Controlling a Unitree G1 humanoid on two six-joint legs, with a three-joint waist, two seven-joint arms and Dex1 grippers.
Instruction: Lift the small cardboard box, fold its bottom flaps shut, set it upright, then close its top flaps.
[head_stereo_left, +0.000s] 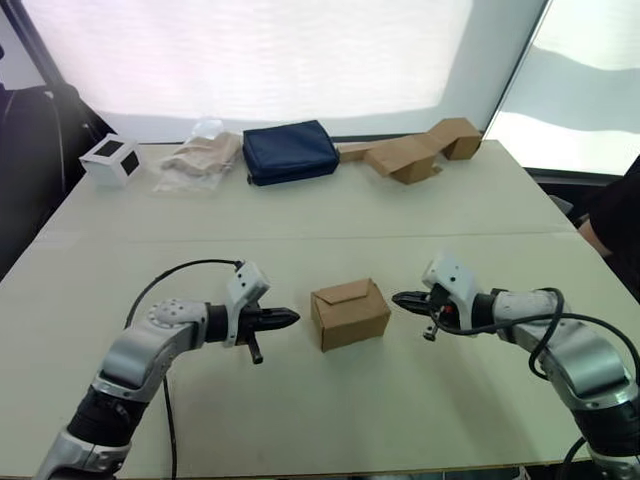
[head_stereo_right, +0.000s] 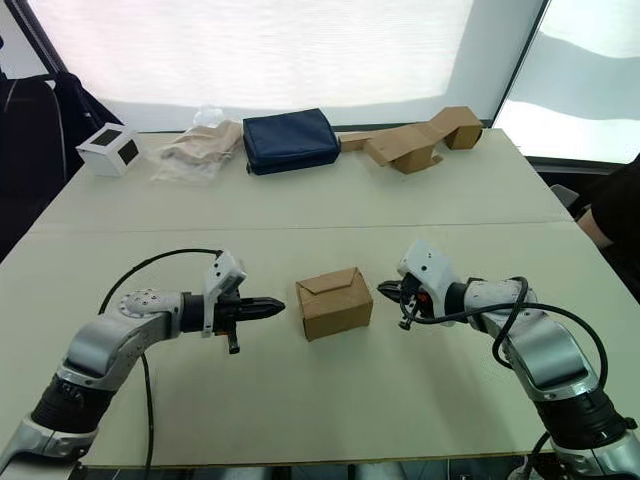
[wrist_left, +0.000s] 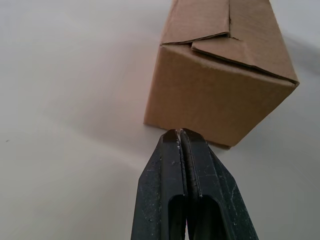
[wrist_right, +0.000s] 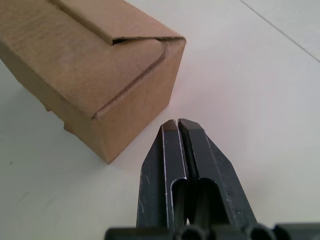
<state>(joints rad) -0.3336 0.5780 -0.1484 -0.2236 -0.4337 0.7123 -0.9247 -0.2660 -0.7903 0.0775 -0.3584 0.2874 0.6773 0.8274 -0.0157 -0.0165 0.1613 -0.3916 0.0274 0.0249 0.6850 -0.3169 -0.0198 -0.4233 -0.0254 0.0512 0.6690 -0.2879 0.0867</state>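
Left eye view: we see the small cardboard box (head_stereo_left: 349, 313), plain brown corrugated, upright at the counter's (head_stereo_left: 330, 210) centre, its top flaps (head_stereo_left: 345, 293) folded flat. The left gripper (head_stereo_left: 285, 319) sits at its 9 o'clock, the right gripper (head_stereo_left: 402, 299) at 3 o'clock, both apart from it. At 12 o'clock lie a navy pouch (head_stereo_left: 290, 151) and a cardboard strip (head_stereo_left: 415, 150), at 10 o'clock a white cube (head_stereo_left: 110, 160).

Left wrist view: jaws closed, empty, just short of a box wall.

Right wrist view: jaws likewise pressed together near a corner.

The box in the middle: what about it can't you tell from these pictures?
- Box underside: hidden against the table in every view, so whether the bottom flaps are folded shut is unknown.
- Its inside: covered by the closed top flaps.
- Its far wall: faces away from the head views.
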